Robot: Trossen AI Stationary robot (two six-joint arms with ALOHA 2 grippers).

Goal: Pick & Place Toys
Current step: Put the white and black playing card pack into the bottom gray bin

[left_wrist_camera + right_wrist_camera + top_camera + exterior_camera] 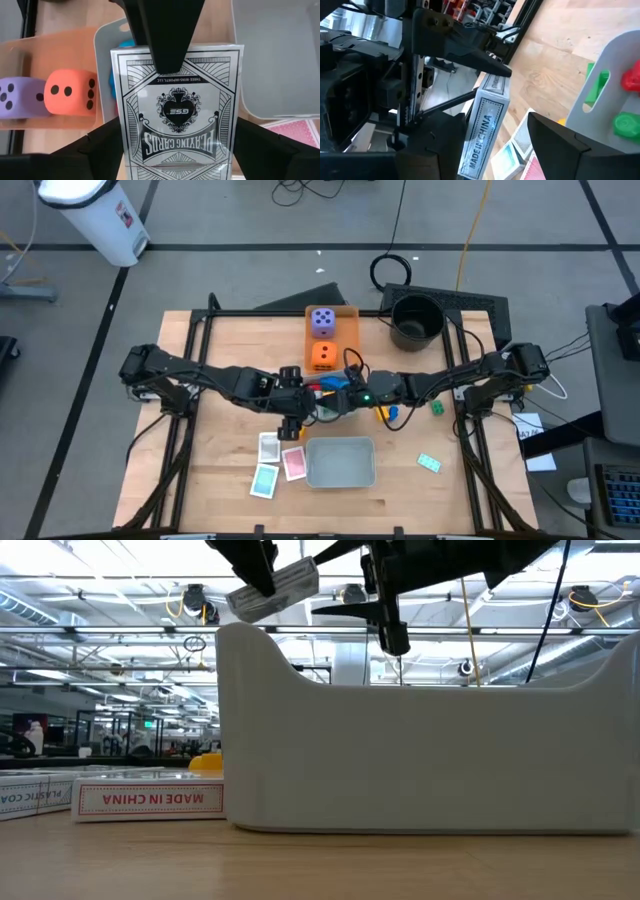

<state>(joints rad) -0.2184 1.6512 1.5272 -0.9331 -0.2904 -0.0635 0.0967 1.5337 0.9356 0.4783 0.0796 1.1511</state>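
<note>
My left gripper [291, 418] is shut on a white playing-card box [177, 115], lifted above the large grey tray's wall in the low view [275, 590]. My right gripper [345, 395] is open beside it, with the box [485, 125] standing between its fingers; I cannot tell whether they touch. A purple die [322, 321] and an orange die [323, 356] sit in the flat orange tray [347, 313]. White [268, 447], pink [293, 463] and teal [265, 480] cards lie flat on the table. Red and green bricks [622, 125] lie in a small grey tray. My left gripper pinches the card box by its two long narrow sides [120, 145] between its two fingers, which lie across the box's width. The box is lifted clear of the table and tilted, its printed face toward the wrist camera. A dark finger [165, 45] of the other arm crosses its far end.
The large grey tray [340, 463] stands near the front centre. A black pot [415, 320] is at the back right. A green brick [436, 408], a blue brick [392, 413] and a teal brick [428, 463] lie on the right half.
</note>
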